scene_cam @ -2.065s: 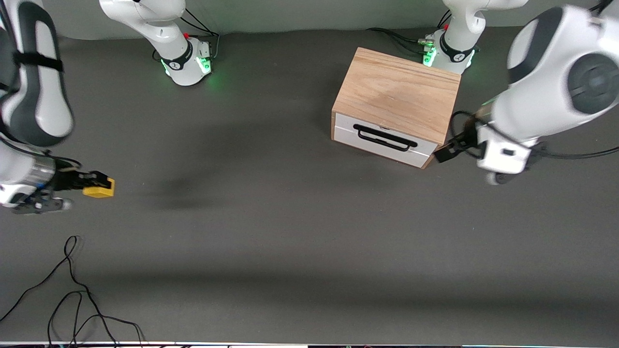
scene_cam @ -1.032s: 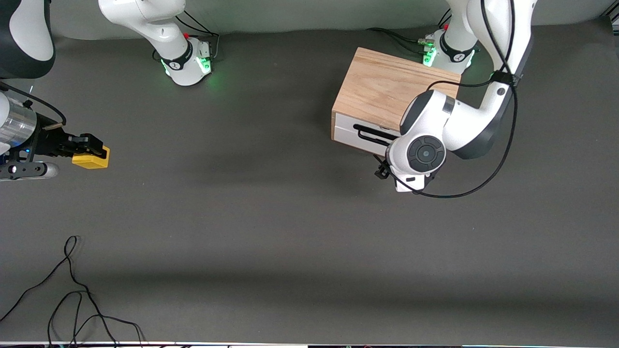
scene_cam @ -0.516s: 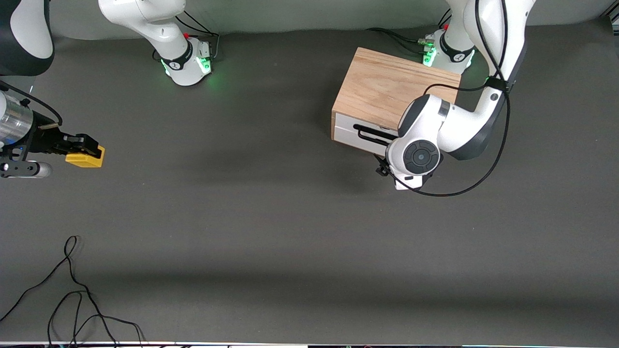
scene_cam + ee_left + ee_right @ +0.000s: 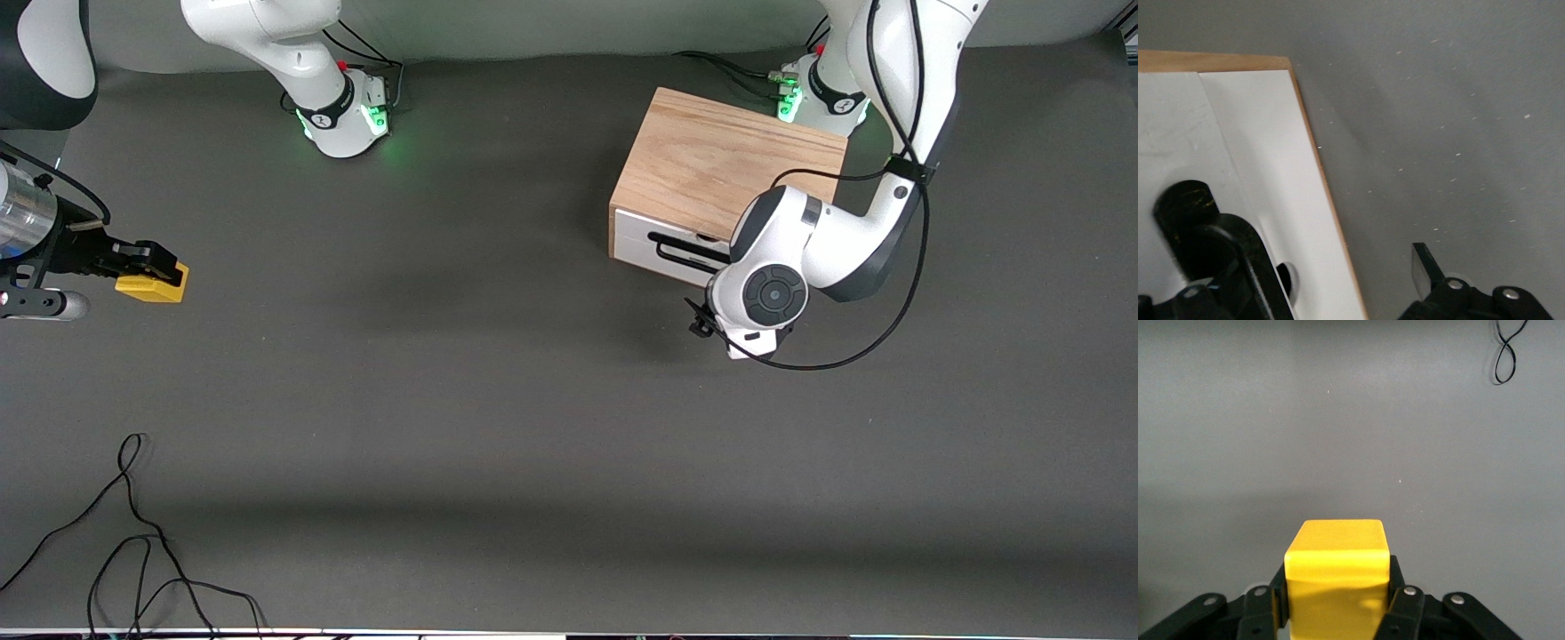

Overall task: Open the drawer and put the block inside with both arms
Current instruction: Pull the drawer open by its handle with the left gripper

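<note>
The light oak box (image 4: 725,164) stands near the left arm's base. Its white-fronted drawer (image 4: 640,242) looks shut, with the black bar handle (image 4: 680,252) partly under the left arm's wrist. My left gripper (image 4: 700,317) is low in front of the drawer, at the handle's end. In the left wrist view the left gripper (image 4: 1338,293) is open, one finger against the white front (image 4: 1265,160) by the handle (image 4: 1185,207), the other fingertip (image 4: 1425,270) over bare table. My right gripper (image 4: 147,267) is shut on the yellow block (image 4: 153,285), over the table's right-arm end; the block (image 4: 1337,580) sits between the pads.
Loose black cables (image 4: 133,533) lie on the grey mat near the front camera at the right arm's end; a loop of cable (image 4: 1508,353) also shows in the right wrist view. The green-lit arm bases (image 4: 347,116) (image 4: 813,98) stand along the back edge.
The left arm swung in from the table's end to the drawer front and settled low by the handle. The right gripper carried the block a little toward the bases and the table's edge.
</note>
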Robot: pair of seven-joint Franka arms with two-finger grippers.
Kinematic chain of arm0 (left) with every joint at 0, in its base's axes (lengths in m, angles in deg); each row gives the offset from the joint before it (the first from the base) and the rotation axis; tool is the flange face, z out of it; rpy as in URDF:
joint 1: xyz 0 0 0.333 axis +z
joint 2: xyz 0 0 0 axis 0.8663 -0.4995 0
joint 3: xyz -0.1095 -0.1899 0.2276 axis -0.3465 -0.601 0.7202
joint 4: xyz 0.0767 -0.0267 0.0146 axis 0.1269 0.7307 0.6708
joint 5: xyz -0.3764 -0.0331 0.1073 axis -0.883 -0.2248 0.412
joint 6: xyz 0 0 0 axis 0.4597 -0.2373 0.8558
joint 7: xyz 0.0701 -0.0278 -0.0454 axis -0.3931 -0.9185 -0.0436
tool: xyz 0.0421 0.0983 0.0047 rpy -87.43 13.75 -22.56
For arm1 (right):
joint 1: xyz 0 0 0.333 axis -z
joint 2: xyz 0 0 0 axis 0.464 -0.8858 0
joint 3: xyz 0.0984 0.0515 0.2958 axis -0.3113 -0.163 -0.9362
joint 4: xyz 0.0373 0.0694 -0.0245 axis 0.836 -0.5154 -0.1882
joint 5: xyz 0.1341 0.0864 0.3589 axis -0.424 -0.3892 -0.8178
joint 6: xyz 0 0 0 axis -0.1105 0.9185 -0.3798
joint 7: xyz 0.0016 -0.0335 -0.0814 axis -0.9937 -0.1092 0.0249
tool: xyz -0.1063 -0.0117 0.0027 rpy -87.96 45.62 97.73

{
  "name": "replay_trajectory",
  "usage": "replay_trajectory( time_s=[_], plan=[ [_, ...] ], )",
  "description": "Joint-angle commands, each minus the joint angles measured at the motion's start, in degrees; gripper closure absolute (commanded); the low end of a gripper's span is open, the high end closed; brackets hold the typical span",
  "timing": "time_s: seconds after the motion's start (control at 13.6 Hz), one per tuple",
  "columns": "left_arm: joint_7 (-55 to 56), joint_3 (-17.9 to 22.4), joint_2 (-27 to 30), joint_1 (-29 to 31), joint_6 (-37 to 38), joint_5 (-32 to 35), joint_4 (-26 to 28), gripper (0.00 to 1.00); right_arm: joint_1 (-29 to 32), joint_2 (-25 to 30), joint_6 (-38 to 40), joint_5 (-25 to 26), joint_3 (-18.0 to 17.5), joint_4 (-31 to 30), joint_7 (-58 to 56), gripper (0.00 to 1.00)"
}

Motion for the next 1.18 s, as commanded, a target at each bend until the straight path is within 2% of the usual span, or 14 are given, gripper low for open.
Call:
replay_trajectory(
  time_s=[0.0,0.44,1.11],
  plan=[
    [1.55,0.18,-0.83,0.2,-4.03,0.14,-2.18,0.0,-0.65,1.44,0.15,1.31,0.23,-1.33,1.27,0.71],
    [1.29,0.44,-0.65,0.47,-10.0,0.41,-2.89,0.0,-0.12,1.53,0.15,1.31,1.64,-1.07,-2.24,0.71],
    [0.41,0.62,-0.13,0.55,-19.4,0.49,-2.97,0.0,-0.39,1.44,0.24,0.88,1.64,-1.25,-2.16,0.71]
  ],
)
